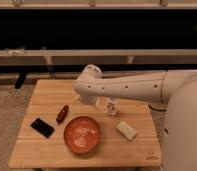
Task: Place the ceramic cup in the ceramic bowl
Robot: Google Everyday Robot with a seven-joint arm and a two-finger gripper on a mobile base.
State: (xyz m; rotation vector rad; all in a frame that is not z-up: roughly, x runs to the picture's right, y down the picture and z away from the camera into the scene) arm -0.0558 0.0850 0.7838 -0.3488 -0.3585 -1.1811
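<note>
The ceramic bowl (82, 134), orange-red with a pale swirl inside, sits at the front middle of the wooden table (52, 147). My white arm reaches in from the right across the back of the table. The gripper (94, 101) hangs below the arm's end, behind the bowl, and is mostly hidden by the arm. A pale white shape (101, 103) just under the arm, by the gripper, looks like the ceramic cup; only a part of it shows. I cannot tell whether the gripper touches it.
A small patterned white bottle (111, 107) stands just right of the gripper. A flat white block (126, 130) lies right of the bowl. A red-brown object (62, 113) and a black flat object (42, 127) lie left of the bowl. Rails run behind the table.
</note>
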